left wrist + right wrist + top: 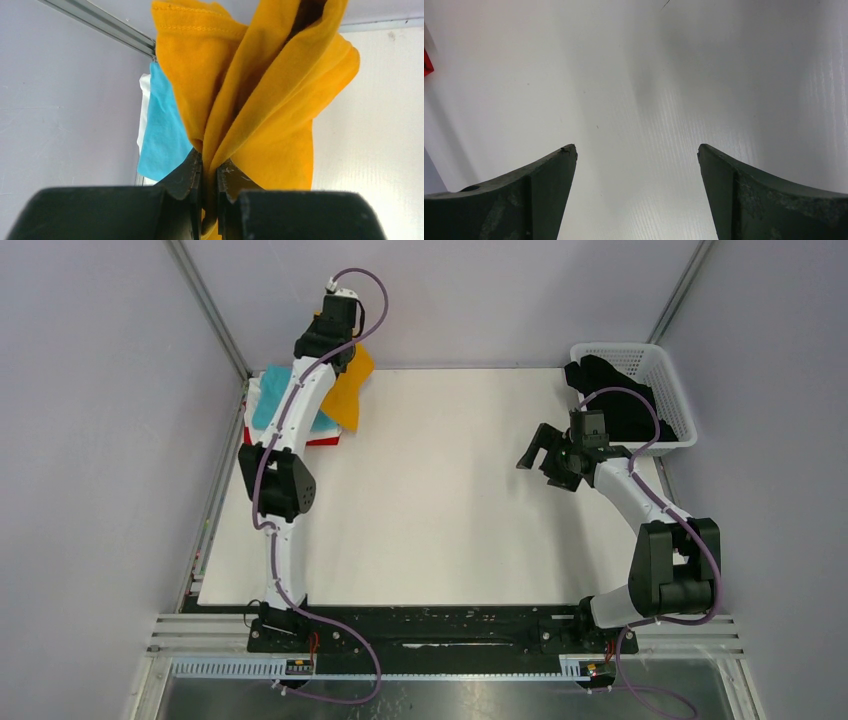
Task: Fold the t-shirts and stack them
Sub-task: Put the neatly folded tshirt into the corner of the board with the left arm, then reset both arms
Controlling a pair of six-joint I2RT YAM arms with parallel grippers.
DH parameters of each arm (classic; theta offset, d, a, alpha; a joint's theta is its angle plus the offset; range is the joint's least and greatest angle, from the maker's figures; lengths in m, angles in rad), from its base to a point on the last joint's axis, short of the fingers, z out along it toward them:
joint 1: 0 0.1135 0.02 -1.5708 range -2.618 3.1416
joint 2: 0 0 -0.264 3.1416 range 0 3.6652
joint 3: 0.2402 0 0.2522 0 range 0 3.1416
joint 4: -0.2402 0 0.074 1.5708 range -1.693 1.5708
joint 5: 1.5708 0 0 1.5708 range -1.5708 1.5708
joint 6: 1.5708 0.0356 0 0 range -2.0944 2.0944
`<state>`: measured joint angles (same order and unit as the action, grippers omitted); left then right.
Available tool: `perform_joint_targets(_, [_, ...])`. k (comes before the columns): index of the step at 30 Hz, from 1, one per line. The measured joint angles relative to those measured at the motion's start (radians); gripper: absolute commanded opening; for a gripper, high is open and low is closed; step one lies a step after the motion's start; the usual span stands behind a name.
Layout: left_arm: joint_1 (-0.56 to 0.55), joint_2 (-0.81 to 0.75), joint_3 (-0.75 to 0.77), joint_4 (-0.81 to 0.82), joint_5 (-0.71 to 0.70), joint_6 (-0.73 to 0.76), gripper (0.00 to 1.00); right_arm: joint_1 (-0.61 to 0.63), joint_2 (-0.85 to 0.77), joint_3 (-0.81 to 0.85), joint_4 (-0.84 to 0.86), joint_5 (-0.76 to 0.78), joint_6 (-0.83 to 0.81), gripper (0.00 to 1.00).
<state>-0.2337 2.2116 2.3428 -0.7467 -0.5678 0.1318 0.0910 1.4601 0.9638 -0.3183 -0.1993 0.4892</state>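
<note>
Holding mustard t-shirt (270, 100) pinched in L gripper (210, 167), hanging over right edge of far-left stack (268, 402); w/ R gripper (635, 147) wide, empty, well apart.

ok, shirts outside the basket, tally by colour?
orange t-shirt: 1
turquoise t-shirt: 1
white t-shirt: 1
red t-shirt: 1
Total: 4

Your folded t-shirts (268, 406) lie at the bench's (430, 520) far-left corner, a hanging t-shirt (350, 392) just right of them, and the basket (676, 390) at the far-right corner.
</note>
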Motion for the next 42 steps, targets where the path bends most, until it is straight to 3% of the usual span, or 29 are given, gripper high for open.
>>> perform_joint_targets(12, [0.033,-0.073,0.02,-0.008,0.027,-0.032,0.0,0.0,0.003,0.005,-0.012,0.002,0.0,1.0])
perform_joint_targets(23, [0.181,0.024,0.02,0.01,0.097,-0.09,0.0,0.0,0.029,0.025,-0.045,0.041,0.0,0.99])
perform_joint_targets(24, [0.198,0.046,0.02,0.01,0.103,-0.101,0.06,0.0,0.031,0.027,-0.05,0.048,0.0,0.99])
perform_joint_targets(27, [0.247,0.11,0.02,0.016,0.112,-0.126,0.42,0.0,0.035,0.034,-0.059,0.058,0.0,0.99])
perform_joint_targets(28, [0.257,0.127,0.02,0.02,0.111,-0.129,0.73,0.0,0.035,0.035,-0.059,0.061,0.0,0.99])
perform_joint_targets(29, [0.269,0.144,0.02,0.027,0.107,-0.135,0.91,0.0,0.036,0.036,-0.06,0.063,0.0,0.99])
perform_joint_targets(30, [0.282,0.161,0.02,0.038,0.096,-0.142,0.99,0.0,0.037,0.037,-0.061,0.069,0.0,0.99])
perform_joint_targets(37, [0.288,0.185,0.014,0.077,0.008,-0.182,0.99,0.0,0.04,0.038,-0.088,0.106,0.0,0.99])
perform_joint_targets(42, [0.251,0.019,-0.218,0.117,0.023,-0.259,0.99,0.0,-0.012,0.027,-0.089,0.122,-0.001,0.99])
